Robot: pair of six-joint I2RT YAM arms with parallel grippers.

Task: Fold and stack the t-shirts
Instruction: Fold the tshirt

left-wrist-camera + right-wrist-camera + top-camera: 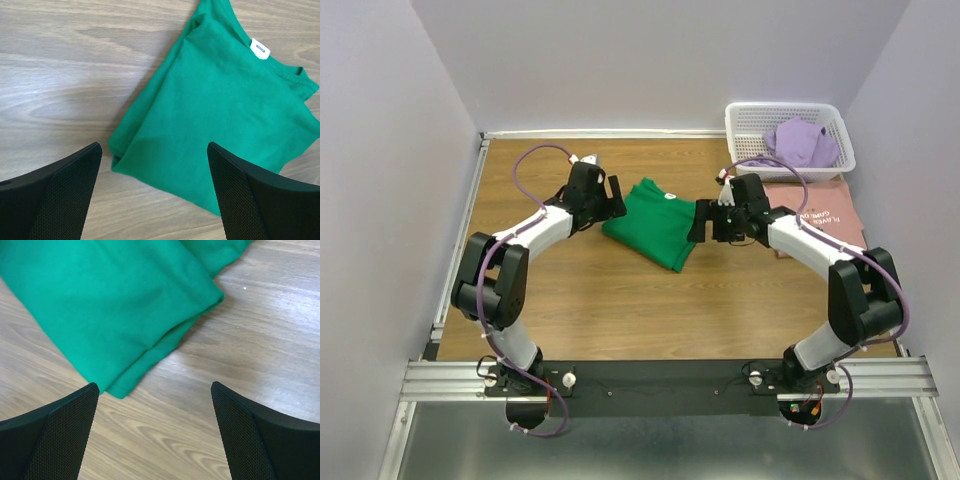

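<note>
A folded bright green t-shirt [655, 224] lies on the wooden table between the two arms; it also shows in the left wrist view [220, 115] and the right wrist view [110, 305]. My left gripper [614, 198] is open and empty just left of its near corner [152, 150]. My right gripper [703, 222] is open and empty just right of the shirt's edge [155, 390]. A folded pink t-shirt [825, 213] with printed text lies at the right. A lavender t-shirt [802, 142] sits crumpled in the basket.
A white lattice basket [748, 125] stands at the back right corner. Grey walls enclose the table on three sides. A metal rail [670, 380] with the arm bases runs along the near edge.
</note>
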